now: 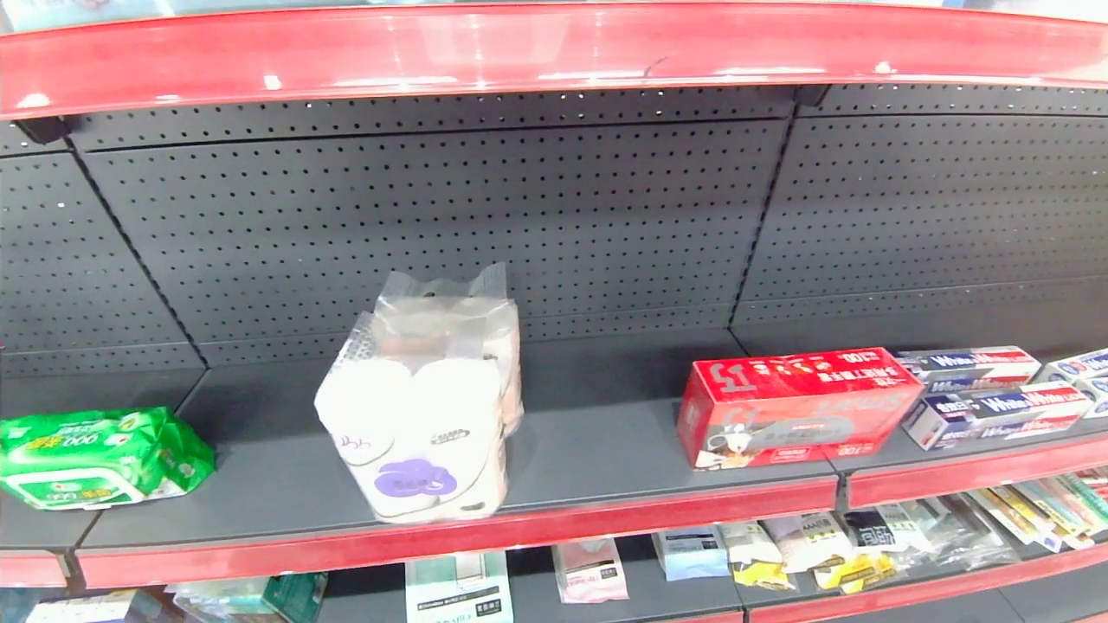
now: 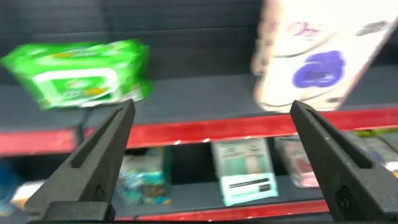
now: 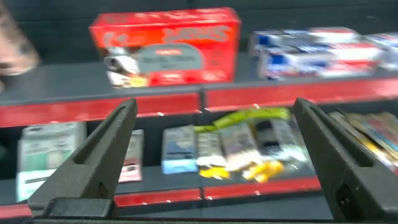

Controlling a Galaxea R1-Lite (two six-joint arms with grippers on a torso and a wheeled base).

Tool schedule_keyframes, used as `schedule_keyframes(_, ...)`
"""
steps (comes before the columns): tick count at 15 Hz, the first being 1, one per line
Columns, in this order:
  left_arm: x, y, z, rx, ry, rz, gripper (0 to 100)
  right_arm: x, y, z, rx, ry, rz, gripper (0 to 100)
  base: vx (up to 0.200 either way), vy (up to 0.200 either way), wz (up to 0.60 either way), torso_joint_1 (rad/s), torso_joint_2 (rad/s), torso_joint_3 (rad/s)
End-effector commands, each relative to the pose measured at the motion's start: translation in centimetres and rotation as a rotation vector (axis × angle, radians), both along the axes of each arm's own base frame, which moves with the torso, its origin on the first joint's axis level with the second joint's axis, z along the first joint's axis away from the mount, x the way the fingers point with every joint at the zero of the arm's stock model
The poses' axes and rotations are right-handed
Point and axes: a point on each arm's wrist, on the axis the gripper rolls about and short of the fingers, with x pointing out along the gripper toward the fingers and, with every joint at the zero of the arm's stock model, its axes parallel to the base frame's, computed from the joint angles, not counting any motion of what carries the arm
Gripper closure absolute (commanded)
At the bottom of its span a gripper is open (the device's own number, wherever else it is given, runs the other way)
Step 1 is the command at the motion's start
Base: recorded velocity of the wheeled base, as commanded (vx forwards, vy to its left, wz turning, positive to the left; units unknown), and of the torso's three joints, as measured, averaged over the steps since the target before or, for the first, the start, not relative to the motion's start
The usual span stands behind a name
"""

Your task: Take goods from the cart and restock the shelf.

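1. Left pincer and right pincer both gape wide and hold nothing, facing the front edge of the shelf.
2. A toilet-roll pack stands at that front edge, near the middle.
3. A red box lies well to its right, and a green wipes pack lies toward the left end.
4. Judged: this is between placements. Next, fetch another item from the cart and set it in a gap.

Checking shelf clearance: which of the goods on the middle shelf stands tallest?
The toilet roll pack, white rolls in clear plastic, stands upright. The green wipes pack on its left and the red box on its right lie low and flat.
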Motion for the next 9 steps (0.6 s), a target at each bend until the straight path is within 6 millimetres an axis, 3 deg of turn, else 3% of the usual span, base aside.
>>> schedule_keyframes(1, 0.0, 0.0, 0.0, -0.002, -0.001, 0.003, 0, 0.0, 0.0, 0.0, 0.000, 0.002, 0.000, 0, 0.000, 0.000, 0.00, 0.000, 0.00, 0.000)
schedule_keyframes(4, 0.0, 0.0, 0.0, -0.002, -0.001, -0.003, 0, 0.0, 0.0, 0.0, 0.002, 0.002, 0.000, 0, 0.000, 0.000, 0.00, 0.000, 0.00, 0.000)
schedule_keyframes(5, -0.2, 0.0, 1.0, -0.011, -0.032, -0.005, 0, 0.0, 0.0, 0.0, 0.002, 0.002, 0.000, 0, 0.000, 0.000, 0.00, 0.000, 0.00, 0.000)
schedule_keyframes(6, -0.1, 0.0, 6.7, -0.065, -0.067, -0.007, 0, 0.0, 0.0, 0.0, 0.002, 0.002, 0.000, 0, 0.000, 0.000, 0.00, 0.000, 0.00, 0.000)
schedule_keyframes(7, 2.2, 0.1, 12.1, -0.187, -0.033, 0.028, 0, 0.0, 0.0, 0.0, 0.002, 0.002, 0.000, 0, 0.000, 0.000, 0.00, 0.000, 0.00, 0.000)
schedule_keyframes(8, 4.0, 0.2, 14.7, -0.236, -0.010, 0.086, 0, 0.0, 0.0, 0.0, 0.002, 0.002, 0.000, 0, 0.000, 0.000, 0.00, 0.000, 0.00, 0.000)
schedule_keyframes(9, 6.2, 0.3, 15.1, -0.207, 0.069, 0.137, 0, 0.0, 0.0, 0.0, 0.002, 0.002, 0.000, 0, 0.000, 0.000, 0.00, 0.000, 0.00, 0.000)
